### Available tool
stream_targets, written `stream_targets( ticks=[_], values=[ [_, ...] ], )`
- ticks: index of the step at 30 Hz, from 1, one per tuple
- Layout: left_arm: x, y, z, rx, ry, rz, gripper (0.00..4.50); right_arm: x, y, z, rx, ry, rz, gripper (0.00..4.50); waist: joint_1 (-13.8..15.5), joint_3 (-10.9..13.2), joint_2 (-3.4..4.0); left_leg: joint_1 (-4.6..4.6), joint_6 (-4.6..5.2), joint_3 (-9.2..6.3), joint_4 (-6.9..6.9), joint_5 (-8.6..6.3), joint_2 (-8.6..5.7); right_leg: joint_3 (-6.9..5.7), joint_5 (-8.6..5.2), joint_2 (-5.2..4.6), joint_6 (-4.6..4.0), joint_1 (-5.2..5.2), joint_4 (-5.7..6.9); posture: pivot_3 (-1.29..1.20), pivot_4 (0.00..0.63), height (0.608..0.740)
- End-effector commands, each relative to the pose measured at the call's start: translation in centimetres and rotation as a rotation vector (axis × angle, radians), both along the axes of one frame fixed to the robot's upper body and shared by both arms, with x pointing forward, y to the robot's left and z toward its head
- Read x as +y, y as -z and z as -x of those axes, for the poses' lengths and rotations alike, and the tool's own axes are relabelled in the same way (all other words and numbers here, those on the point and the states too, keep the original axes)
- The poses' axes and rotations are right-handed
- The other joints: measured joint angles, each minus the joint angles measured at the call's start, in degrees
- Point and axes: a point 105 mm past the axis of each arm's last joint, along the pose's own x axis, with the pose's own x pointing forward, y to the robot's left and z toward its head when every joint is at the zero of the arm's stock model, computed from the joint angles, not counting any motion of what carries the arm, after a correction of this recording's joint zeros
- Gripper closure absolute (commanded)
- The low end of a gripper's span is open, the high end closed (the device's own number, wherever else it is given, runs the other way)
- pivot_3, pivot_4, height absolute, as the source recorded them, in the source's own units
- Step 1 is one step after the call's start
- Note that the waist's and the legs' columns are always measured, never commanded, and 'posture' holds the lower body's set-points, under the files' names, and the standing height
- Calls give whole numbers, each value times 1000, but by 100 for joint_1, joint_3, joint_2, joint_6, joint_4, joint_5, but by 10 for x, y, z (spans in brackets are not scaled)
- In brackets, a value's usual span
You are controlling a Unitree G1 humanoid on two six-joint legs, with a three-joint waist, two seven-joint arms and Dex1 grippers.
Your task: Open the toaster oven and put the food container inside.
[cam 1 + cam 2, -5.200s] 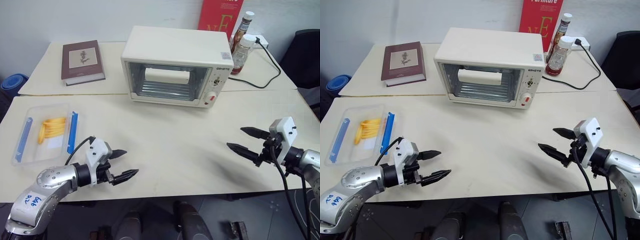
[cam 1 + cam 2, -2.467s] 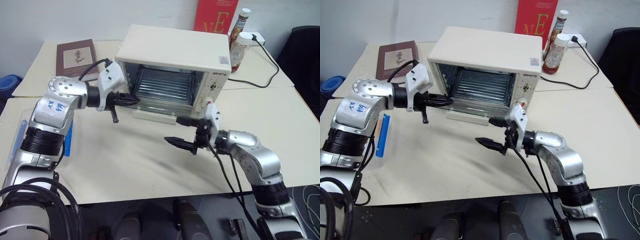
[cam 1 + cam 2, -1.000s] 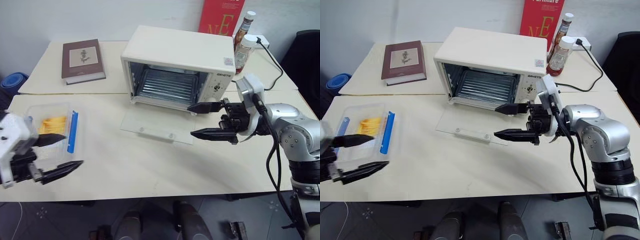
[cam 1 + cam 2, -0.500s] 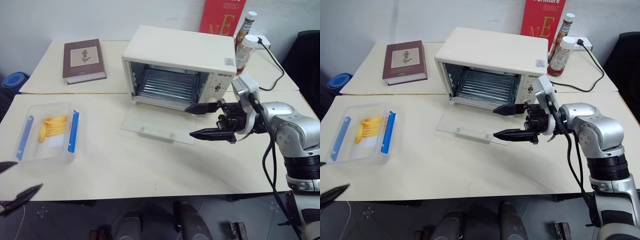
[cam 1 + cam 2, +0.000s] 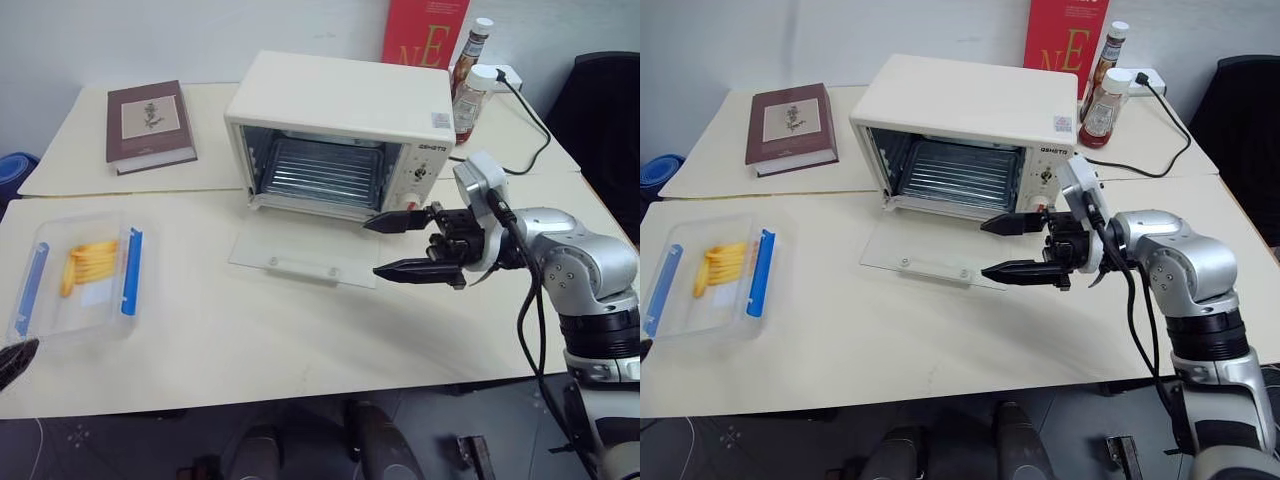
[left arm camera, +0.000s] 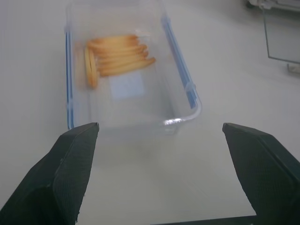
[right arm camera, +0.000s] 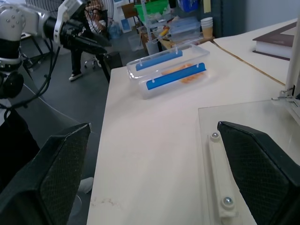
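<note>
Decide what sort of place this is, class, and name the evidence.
Probably a lab or workshop, not a kitchen: the toaster oven sits on a plain table beside a book, with cluttered shelves behind.

The toaster oven [image 5: 340, 125] has its glass door [image 5: 305, 257] lying flat on the table [image 5: 250, 340], so the way in is open. The right gripper [image 5: 400, 245] hangs spread wide just right of the door. Bare table lies between the door and the food container [image 5: 75, 280] at the near left.
</note>
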Motion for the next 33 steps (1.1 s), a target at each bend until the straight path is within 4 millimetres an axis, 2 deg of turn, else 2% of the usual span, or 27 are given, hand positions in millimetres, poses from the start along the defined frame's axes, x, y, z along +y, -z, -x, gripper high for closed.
stream_targets(
  ticks=[1, 5, 6, 8, 9, 11, 14, 19, 25, 29, 33],
  values=[
    [4, 20, 7, -7, -153, 80, 9, 3, -12, 2, -45, -29, -23, 0, 24, -1, -6, -1, 0, -6, 2, 0, 1, -4, -1, 1, -2, 0, 4, 0, 150, 740],
    [7, 40, 5, -33, -317, 191, 9, 0, -19, 8, -76, -76, -1, 0, 83, -2, -6, -4, -8, -25, 22, -3, 0, -11, -2, -3, -3, 2, 17, 0, 150, 740],
    [2, 32, -3, -67, -307, 187, 9, -1, -21, 10, -87, -93, 8, 0, 99, -6, -13, -2, -8, -26, 23, -3, -2, -11, -1, -7, -3, 4, 20, 0, 150, 740],
    [-5, 25, -12, -102, -402, 363, 9, -1, -23, 13, -103, -112, 19, 0, 146, -30, -62, -5, -22, -37, 28, -11, 19, -8, -2, -31, -4, 1, 22, 0, 150, 740],
    [-9, 26, -19, -106, -452, 442, 9, -1, -25, 15, -111, -119, 25, 0, 173, -33, -55, 8, -50, -56, 29, -28, 74, 6, -5, -36, -11, 2, 23, 0, 150, 740],
    [-15, 25, -31, -123, -512, 484, 9, 0, -25, 17, -116, -127, 29, 0, 210, -41, -15, 22, -56, -42, 26, -31, 62, 17, -9, -41, -18, 7, 14, 0, 150, 740],
    [-24, 24, -45, -135, -608, 556, 9, 1, -24, 19, -113, -128, 31, 0, 221, -37, -8, 61, -56, -3, 24, -31, 23, -1, -61, 5, -112, 69, -6, 0, 150, 740],
    [-29, 19, -60, -129, -711, 626, 9, 2, -19, 21, -104, -115, 36, 0, 223, -43, -18, 79, -55, 5, 20, -32, 27, 9, -61, 31, -112, 104, -34, 0, 150, 740],
    [-21, 22, -84, -71, -773, 674, 9, 2, -18, 26, -96, -90, 27, 0, 228, -43, -18, 82, -54, 13, 21, -32, 39, 14, -57, 50, -105, 103, -33, 0, 150, 740],
    [-4, 27, -91, -20, -873, 702, 9, 0, -19, 28, -93, -63, 23, 0, 231, -43, -19, 83, -55, 14, 21, -32, 50, 14, -54, 63, -99, 102, -30, 0, 150, 740],
    [1, 27, -108, 13, -873, 738, 9, -2, -23, 30, -96, -33, 11, 0, 269, -44, -20, 83, -55, 14, 20, -32, 55, 13, -53, 68, -98, 100, -29, 0, 150, 740]
  ],
)
